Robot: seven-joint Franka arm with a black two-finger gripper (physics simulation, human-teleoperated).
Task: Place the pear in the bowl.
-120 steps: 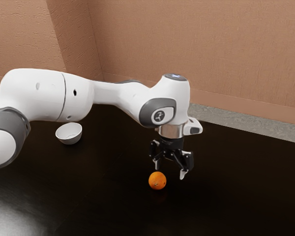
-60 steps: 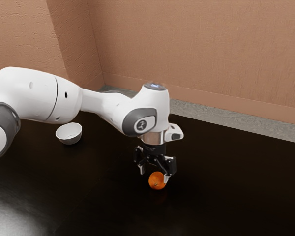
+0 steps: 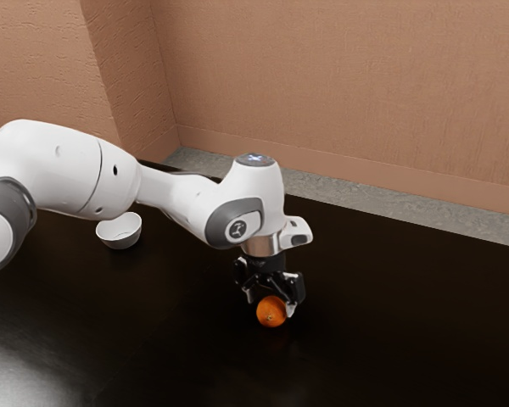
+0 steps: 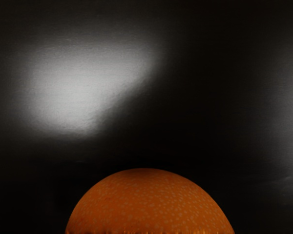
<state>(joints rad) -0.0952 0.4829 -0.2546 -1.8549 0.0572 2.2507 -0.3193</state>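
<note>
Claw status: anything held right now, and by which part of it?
Can't be told. The claw is down at the orange, but neither view settles a grip, so no hold point to report. The bowl isn't held; it's on the table.

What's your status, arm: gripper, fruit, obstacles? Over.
Gripper open, fingers either side of an orange. Orange on the table, outside the bowl. No obstacle seen between them.
</note>
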